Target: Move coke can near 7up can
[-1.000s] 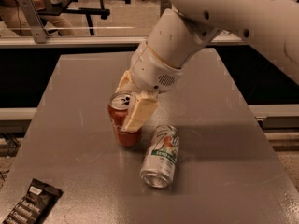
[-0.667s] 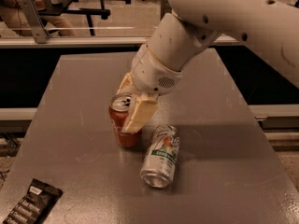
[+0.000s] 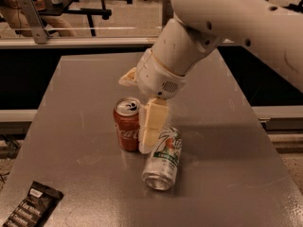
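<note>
ok so vs ~1 sec ago: the coke can [image 3: 126,126] isn't moving at all, it's standing upright in the same spot on the table [image 3: 71,103], silver top facing up. What's changing is the gripper [image 3: 136,115]. Its near finger [image 3: 152,126] was covering the can's right edge + part of the top before, now it's sitting off to the side and the whole top is showing. So the jaws are spreading apart, not pinching anything afaict. Can't tell if that finger is touching the can wall or just clearing it.

Rel. to the gripper: the coke can is sitting btw the two fingers, right up against the near one on its camera-left side, w/ the far finger [image 3: 127,78] poking out above and behind the can. The 7up can [image 3: 163,157] is lying on its side just below the near fingertip, toward the camera, close beside the coke can. The arm [image 3: 227,27] is reaching down from the upper right. A dark snack wrapper [image 3: 31,206] is lying well away from the gripper, at the table's near left corner.
</note>
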Motion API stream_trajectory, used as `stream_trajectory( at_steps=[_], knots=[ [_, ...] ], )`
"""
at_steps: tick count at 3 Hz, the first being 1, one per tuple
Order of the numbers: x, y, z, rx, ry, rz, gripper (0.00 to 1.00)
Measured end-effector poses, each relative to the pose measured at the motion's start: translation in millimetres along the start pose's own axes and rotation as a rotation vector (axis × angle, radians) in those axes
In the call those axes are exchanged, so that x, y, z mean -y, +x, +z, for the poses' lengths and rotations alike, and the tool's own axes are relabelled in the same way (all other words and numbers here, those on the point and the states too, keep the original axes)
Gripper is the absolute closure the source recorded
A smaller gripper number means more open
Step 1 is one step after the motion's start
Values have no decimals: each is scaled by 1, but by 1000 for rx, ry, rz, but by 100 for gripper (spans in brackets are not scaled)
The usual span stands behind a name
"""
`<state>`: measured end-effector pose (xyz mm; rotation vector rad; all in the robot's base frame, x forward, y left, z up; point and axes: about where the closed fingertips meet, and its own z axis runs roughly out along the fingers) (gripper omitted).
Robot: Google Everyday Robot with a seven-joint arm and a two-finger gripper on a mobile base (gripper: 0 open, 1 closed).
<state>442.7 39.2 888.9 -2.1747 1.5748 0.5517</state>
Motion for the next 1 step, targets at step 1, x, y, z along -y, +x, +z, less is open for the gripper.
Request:
stream_trajectory(
  at_steps=[1],
  knots=[
    [0, 0, 0, 0, 0, 0, 0]
  ],
)
